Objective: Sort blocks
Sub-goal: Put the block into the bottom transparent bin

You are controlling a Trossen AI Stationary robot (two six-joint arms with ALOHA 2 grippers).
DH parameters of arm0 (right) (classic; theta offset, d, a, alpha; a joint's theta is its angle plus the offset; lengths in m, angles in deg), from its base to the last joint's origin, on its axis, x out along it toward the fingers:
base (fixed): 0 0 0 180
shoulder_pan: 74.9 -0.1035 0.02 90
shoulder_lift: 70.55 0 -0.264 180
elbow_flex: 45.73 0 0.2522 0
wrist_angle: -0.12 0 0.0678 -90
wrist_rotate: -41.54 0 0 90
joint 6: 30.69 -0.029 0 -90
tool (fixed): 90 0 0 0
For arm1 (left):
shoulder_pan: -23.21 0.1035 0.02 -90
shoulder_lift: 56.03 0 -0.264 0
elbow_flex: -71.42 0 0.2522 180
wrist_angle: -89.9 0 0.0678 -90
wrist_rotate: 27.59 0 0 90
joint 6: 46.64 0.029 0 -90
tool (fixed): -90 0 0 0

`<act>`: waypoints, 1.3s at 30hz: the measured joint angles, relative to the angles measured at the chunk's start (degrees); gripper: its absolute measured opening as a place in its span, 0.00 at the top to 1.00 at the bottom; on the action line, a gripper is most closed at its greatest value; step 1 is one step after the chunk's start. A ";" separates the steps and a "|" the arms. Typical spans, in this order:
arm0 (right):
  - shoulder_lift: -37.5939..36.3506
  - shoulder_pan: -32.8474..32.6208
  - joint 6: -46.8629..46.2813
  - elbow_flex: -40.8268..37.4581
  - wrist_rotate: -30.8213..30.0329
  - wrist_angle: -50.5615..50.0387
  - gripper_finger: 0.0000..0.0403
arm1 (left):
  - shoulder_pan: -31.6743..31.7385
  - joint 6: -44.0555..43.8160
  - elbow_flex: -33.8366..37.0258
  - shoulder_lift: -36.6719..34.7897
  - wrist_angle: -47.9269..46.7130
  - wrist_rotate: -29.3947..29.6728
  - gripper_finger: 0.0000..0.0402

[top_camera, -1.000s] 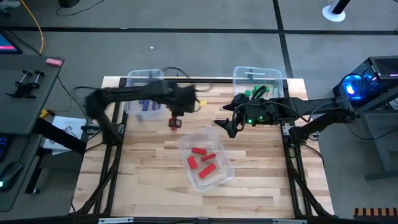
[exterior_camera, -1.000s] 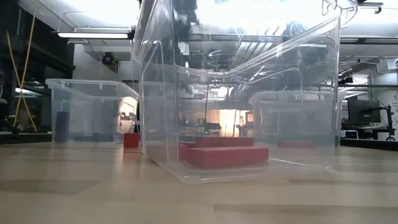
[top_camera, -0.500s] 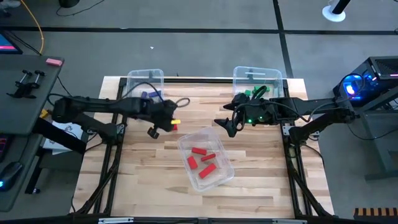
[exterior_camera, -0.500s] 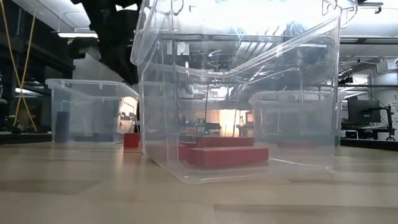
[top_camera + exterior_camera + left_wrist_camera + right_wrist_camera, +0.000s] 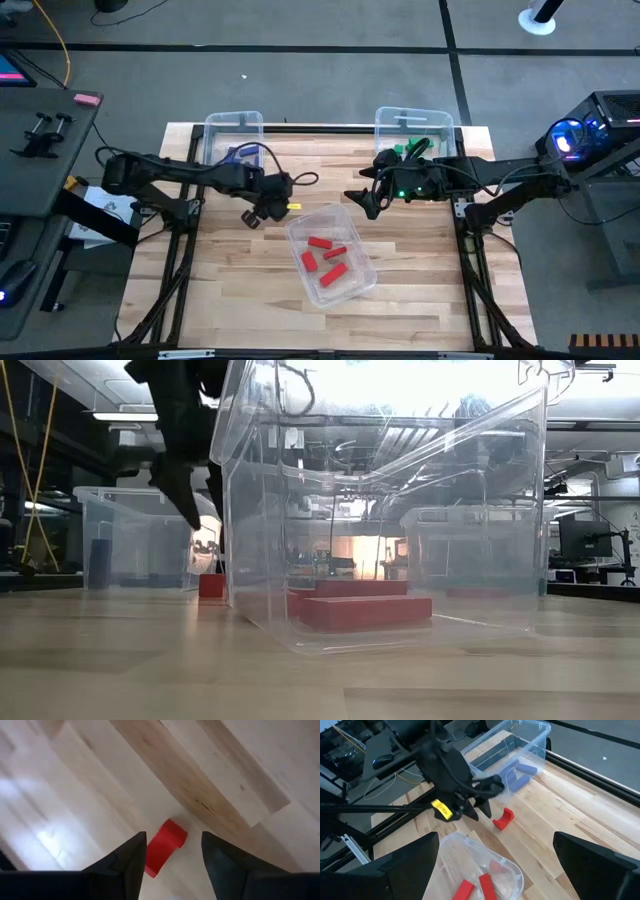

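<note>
Red block (image 5: 165,846) on table; left gripper (image 5: 172,862) parted above it.

Pale planked wood table (image 5: 240,290), smooth with slight sheen; clear glossy plastic bins (image 5: 330,252); matt black fingers (image 5: 125,867).

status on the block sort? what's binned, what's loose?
Done: four red blocks lie in the centre bin, blue ones in the far-left bin, green in the far-right bin. In hand: nothing gripped; the left gripper hangs open over a loose red block on the table. The right gripper waits open. Left: that block needs binning.
</note>
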 joint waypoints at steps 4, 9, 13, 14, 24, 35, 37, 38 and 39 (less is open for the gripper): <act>0.00 0.00 -0.01 -0.01 0.00 0.00 0.03 | 0.99 3.48 0.00 3.57 0.47 -0.05 0.52; 0.00 0.00 -1.11 -0.02 0.02 0.00 0.03 | 2.44 7.86 0.00 8.41 -0.14 0.52 0.51; 0.00 0.00 -1.31 -0.02 0.02 0.00 0.03 | 2.99 11.80 0.00 11.13 0.03 0.54 0.51; 0.00 0.00 -1.44 -0.02 0.02 0.00 0.03 | 3.20 12.68 0.00 11.72 0.17 0.56 0.51; 0.00 0.00 -1.87 -0.74 0.02 0.55 0.03 | 5.13 15.76 -0.14 13.73 5.78 1.57 0.51; 0.02 -0.01 -3.81 -3.21 0.42 0.98 0.03 | 5.88 3.45 -2.48 13.40 4.42 6.74 0.51; 0.02 -0.01 -3.79 -3.21 0.41 0.97 0.03 | 6.61 -5.11 -3.67 13.40 4.71 6.62 0.51; 0.02 -0.02 -3.73 -3.21 0.39 0.96 0.03 | 7.14 -10.02 -4.14 13.40 5.11 6.73 0.51; 0.02 0.00 -3.51 -3.21 0.39 0.96 0.03 | 7.75 -15.59 -4.54 13.40 5.68 7.05 0.51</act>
